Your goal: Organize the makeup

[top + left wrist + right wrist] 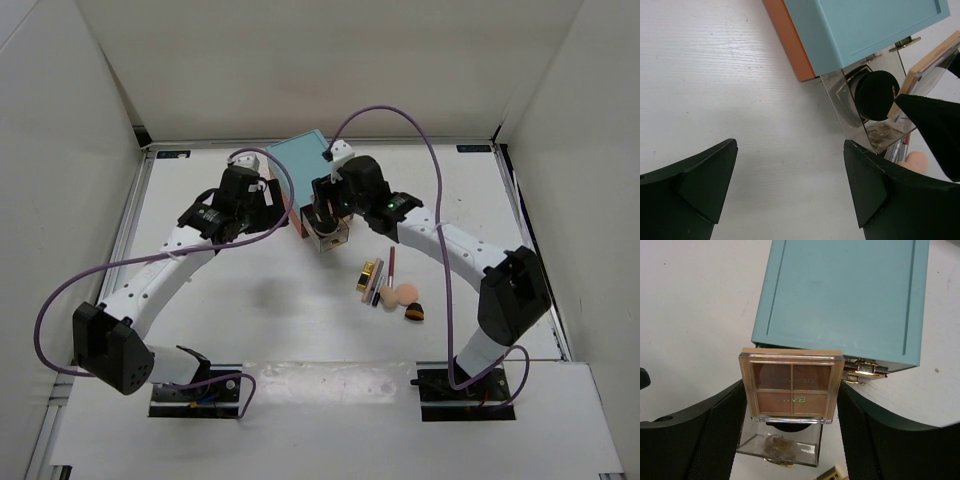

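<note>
My right gripper (pixel 791 401) is shut on the square tan-pink palette (pixel 791 388) and holds it just above the clear drawer (pixel 780 449) pulled out of the teal box (pixel 840 295). The round black compact (pixel 876 95) lies in that drawer, partly under the palette (pixel 929 65). My left gripper (pixel 790 177) is open and empty over bare table left of the box. In the top view the right gripper (pixel 328 225) is at the box front, and the gold lipstick tube (pixel 371 272), slim sticks (pixel 391 268) and peach sponges (pixel 404 295) lie in a cluster to its right.
The teal box (pixel 303 160) stands at the back centre, with an orange side (pixel 790 35) and gold handles (pixel 865 371). White walls enclose the table. A small black and orange item (pixel 413 312) lies at the cluster's near end.
</note>
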You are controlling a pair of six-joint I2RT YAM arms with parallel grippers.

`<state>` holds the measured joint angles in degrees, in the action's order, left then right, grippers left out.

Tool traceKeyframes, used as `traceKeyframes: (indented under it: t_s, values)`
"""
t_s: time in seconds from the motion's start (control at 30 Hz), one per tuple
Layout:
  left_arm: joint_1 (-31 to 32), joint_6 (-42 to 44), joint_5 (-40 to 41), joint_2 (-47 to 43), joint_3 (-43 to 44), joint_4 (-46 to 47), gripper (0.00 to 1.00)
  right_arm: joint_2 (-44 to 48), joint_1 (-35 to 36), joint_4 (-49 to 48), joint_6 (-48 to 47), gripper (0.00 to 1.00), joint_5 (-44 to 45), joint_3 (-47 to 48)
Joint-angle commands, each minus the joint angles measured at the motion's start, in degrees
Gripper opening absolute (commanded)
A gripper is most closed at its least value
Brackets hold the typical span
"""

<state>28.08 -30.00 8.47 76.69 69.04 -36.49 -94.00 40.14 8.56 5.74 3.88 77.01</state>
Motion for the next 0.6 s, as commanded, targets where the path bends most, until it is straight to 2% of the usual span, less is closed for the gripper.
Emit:
traceKeyframes:
  t_s: [0.0,0.27,0.33,0.37,0.47,0.57]
  values:
    - [-0.8,-2.2,1.6,-2.5,-0.7,-0.8,0.98,-1.3,1.3,-6.4,-2.8,0.35,4.0,-0.7]
    - [-2.3,-5.2,1.7,-0.5,0.7,-1.1,0.98,-2.2,3.8,0.6,-4.0,0.41,8.8,-1.6]
    - [-2.7,-5.4,1.3,1.4,1.9,-1.1,0.98,-2.0,3.8,0.9,-4.0,0.51,8.4,-1.9]
    - [-2.8,-5.5,1.1,2.1,2.3,-0.3,0.98,-1.8,3.8,1.3,-3.6,0.62,8.1,-1.7]
    - [-3.5,-5.4,-0.2,4.2,4.4,1.7,0.98,-2.0,4.2,2.3,-4.0,0.72,6.7,0.5]
    - [-3.8,-4.9,-1.0,7.5,8.6,1.7,0.98,-2.3,4.2,3.7,-4.0,0.88,7.0,2.6]
